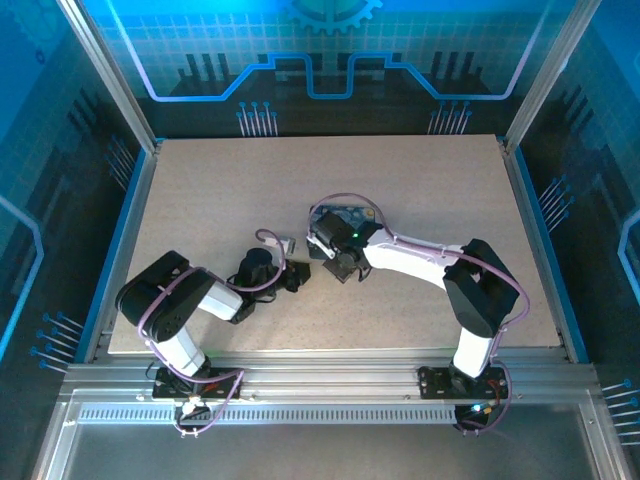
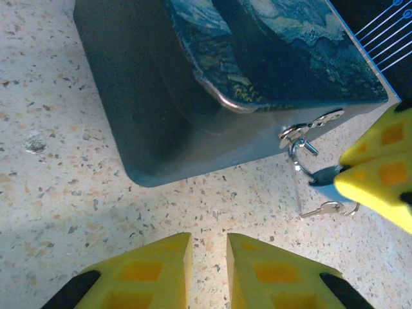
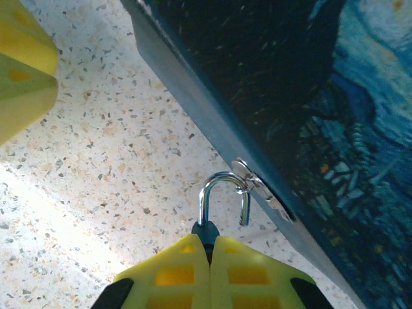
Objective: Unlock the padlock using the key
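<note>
Speckled tabletop [image 2: 96, 206] holds the key [image 2: 325, 208], lying crosswise ahead-right of the left gripper [image 2: 209, 241], whose fingers are narrowly parted and empty. The right gripper [image 3: 210, 243] pinches the padlock [image 3: 203, 230], apparently hooked through the tin's [image 2: 193, 129] hasp.

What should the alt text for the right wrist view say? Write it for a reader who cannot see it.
The right gripper is shut on the body of the padlock, whose silvery shackle hooks through the hasp on the side of a dark-blue tin with a swirly night-sky painting. The speckled table lies beneath.
</note>
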Robot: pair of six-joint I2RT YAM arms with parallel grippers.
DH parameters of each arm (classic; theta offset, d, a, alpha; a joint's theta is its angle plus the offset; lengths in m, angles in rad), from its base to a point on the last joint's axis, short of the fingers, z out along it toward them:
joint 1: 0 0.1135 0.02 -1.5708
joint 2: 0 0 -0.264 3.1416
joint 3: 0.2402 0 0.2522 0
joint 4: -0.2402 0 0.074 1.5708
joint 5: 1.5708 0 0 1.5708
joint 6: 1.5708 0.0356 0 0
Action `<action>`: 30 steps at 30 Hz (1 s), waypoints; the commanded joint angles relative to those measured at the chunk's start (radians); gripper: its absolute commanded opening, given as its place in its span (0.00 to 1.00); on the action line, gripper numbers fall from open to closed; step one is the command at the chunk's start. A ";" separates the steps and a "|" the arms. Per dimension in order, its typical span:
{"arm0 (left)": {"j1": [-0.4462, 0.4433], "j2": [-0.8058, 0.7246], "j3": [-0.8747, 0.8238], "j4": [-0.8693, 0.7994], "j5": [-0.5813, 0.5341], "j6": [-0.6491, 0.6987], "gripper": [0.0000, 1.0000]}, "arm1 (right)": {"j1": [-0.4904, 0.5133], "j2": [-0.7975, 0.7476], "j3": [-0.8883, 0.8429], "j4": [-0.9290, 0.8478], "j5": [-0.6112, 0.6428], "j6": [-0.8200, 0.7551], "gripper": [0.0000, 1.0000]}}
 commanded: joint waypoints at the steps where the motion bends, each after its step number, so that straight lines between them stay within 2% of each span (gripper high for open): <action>1: 0.009 0.018 0.020 0.033 0.031 -0.018 0.22 | -0.015 -0.002 -0.037 0.048 -0.059 -0.002 0.00; 19: 0.009 0.046 0.059 0.023 0.031 -0.017 0.22 | -0.022 -0.114 -0.071 0.048 0.036 -0.071 0.00; 30: 0.009 0.036 0.041 0.026 0.024 -0.010 0.22 | -0.026 -0.106 -0.036 0.021 0.109 -0.111 0.00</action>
